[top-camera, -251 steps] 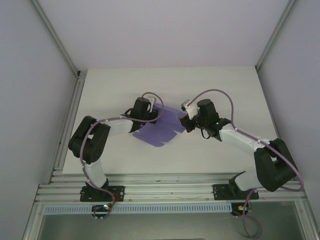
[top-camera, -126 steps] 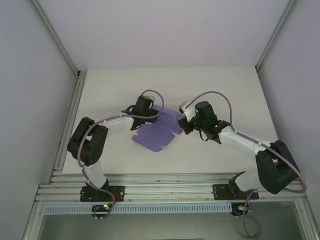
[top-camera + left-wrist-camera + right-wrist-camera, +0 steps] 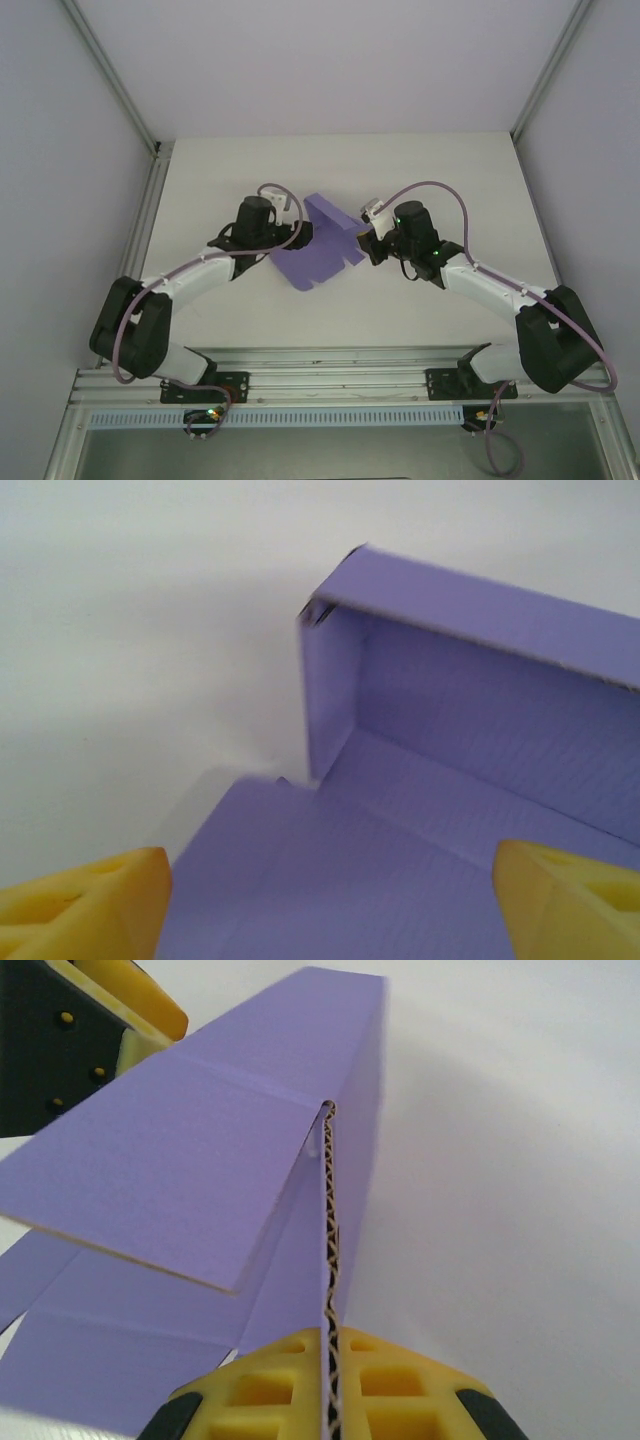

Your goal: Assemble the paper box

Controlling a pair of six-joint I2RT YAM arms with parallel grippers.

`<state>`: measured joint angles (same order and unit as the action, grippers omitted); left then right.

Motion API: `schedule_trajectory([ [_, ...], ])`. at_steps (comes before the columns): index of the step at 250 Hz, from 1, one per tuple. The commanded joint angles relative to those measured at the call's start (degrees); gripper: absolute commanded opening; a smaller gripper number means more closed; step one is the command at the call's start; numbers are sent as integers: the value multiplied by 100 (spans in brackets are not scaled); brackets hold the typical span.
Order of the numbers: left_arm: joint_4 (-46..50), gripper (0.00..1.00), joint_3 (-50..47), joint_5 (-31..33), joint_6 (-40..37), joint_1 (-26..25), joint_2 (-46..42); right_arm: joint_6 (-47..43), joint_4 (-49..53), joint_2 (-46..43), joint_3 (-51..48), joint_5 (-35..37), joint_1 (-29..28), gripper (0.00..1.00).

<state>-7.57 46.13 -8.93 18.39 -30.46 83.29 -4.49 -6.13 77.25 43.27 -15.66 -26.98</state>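
Paper box (image 3: pixel 322 245) lies mid-table (image 3: pixel 200 180), part-built. It is plain purple corrugated card with one long wall raised and the rest a flat panel with notched flaps on the table's near side.

Left wrist view: box (image 3: pixel 450 730) slightly blurred, a short end wall meeting the long wall at a corner; its far end is cut off by the frame. Left gripper (image 3: pixel 335 900) spread wide, yellow fingers (image 3: pixel 95 900) at either edge of the flat panel, gripping nothing.

Right wrist view: right gripper (image 3: pixel 330 1385) pinched onto the raised wall's edge, fluted core showing between the pads. Box (image 3: pixel 200 1160) fills that frame's left part; I can make out its flaps.

From above, left gripper (image 3: pixel 295 238) and right gripper (image 3: pixel 365 245) flank the box. I can't read their jaws there.
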Motion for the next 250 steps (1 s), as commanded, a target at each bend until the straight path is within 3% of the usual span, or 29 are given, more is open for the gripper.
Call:
schedule_trajectory([
  [1, -289, 85, -111, -502, 40, 254, -17, -28, -131, -70, -86, -218, 25, 0],
  [38, -568, 80, -23, -987, -108, 601, 325, -56, -54, -70, -83, -459, 52, 0],
  [123, -702, 65, 586, -1339, -319, 688, 1199, -12, -50, -44, -69, -838, 70, 0],
  [163, -708, 32, 698, -1490, -327, 769, 1357, -16, 13, -33, -55, -815, 75, 0],
  [196, -664, 4, 595, -1124, -329, 750, 1224, 50, 29, -52, -72, -679, 107, 2],
  [209, -578, 3, 554, -866, -339, 722, 1112, 89, 71, -86, -57, -600, 114, 11],
  [234, -271, 1, 456, -82, -302, 573, 853, 294, 164, -152, -21, -77, 108, 60],
  [244, -87, 0, 450, 356, -281, 453, 734, 422, 285, -228, 21, 244, 113, 71],
  [250, 21, 0, 437, 563, -283, 401, 672, 453, 359, -312, 30, 423, 114, 98],
])
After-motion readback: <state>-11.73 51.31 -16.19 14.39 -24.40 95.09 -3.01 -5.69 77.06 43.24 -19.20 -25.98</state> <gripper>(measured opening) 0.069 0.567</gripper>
